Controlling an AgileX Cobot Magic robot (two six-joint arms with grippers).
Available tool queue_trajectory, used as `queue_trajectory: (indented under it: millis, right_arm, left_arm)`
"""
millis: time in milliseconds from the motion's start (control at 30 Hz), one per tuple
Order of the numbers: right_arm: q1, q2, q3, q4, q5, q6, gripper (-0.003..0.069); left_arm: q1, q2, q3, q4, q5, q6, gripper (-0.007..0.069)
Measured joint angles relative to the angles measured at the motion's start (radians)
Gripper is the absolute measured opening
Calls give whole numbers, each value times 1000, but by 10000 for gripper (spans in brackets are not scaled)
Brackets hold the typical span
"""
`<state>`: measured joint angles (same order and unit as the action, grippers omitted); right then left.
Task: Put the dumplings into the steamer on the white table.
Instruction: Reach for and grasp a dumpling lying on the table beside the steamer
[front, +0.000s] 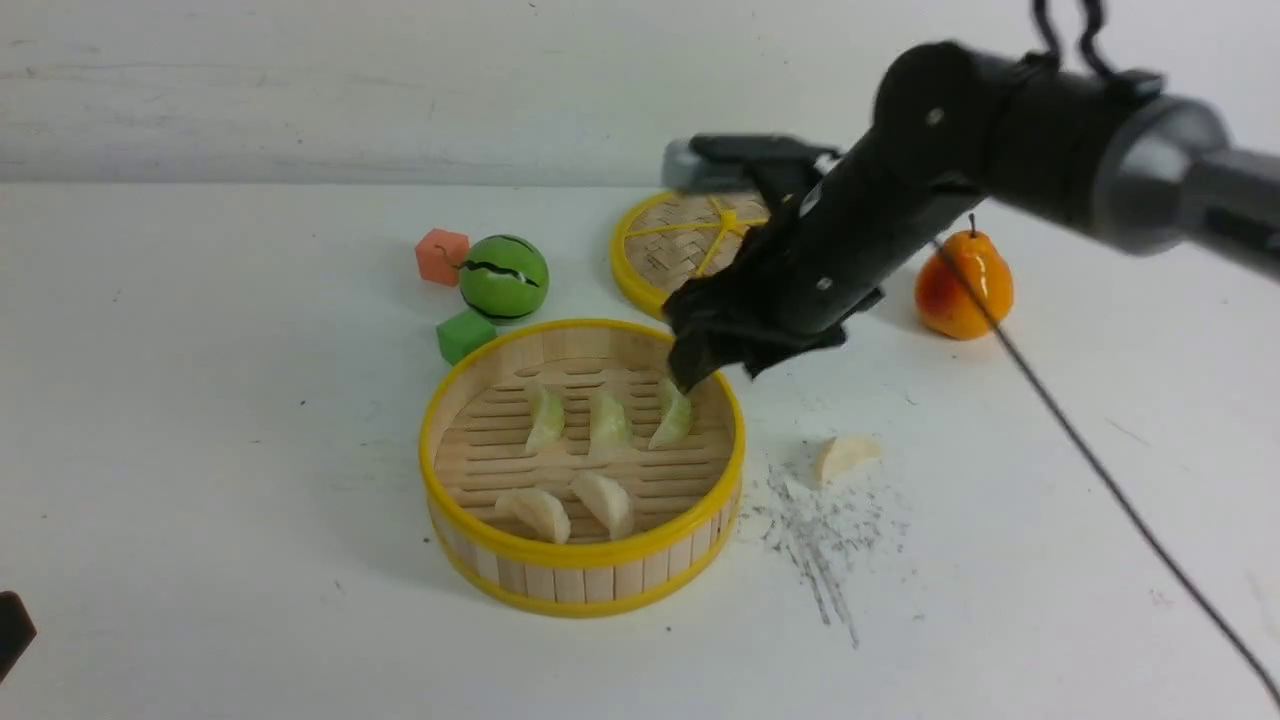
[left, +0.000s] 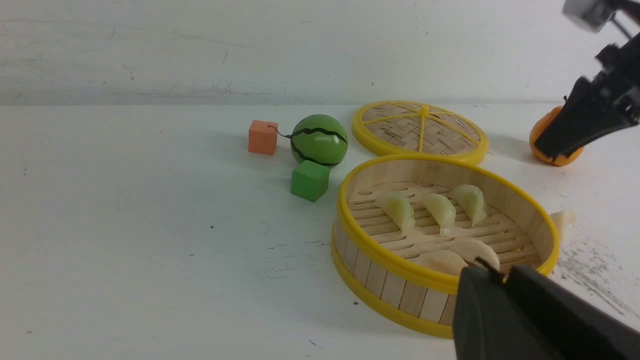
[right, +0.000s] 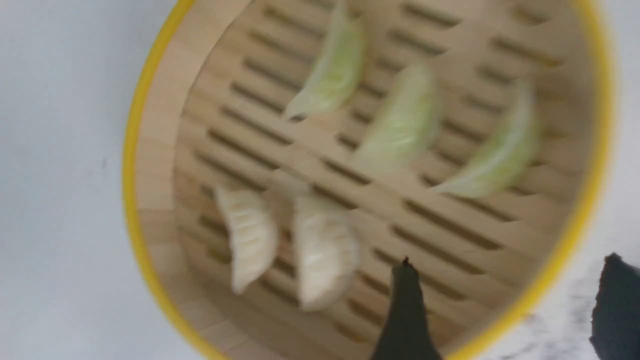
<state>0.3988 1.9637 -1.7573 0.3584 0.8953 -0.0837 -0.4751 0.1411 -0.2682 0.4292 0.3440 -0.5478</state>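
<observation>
five dumplings (front: 608, 425) sat in the steamer (front: 580, 553), sixth one (front: 845, 457) out on the tabletop (front: 200, 450), right fingers (right: 405, 310) spread over its rim, left fingers (left: 480, 300) pressed together

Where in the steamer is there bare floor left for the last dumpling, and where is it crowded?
Bare slats right of the two cream dumplings, against the steamer's wall. Crowded at the back: three green dumplings, right gripper above them.

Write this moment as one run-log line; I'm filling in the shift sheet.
steamer: five dumplings inside | loose dumpling: on white table, right of steamer | right fingers: open, empty, above steamer rim
</observation>
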Motion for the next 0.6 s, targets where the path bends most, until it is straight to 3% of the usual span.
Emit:
queue_trajectory:
  millis: [267, 600]
  right_arm:
    - [-117, 26, 56, -186, 23, 215, 472]
    - [-88, 136, 178, -124, -162, 255, 472]
  left_arm:
    - [0, 0, 0, 14, 1, 0, 56]
    - [0, 0, 0, 21, 2, 0, 62]
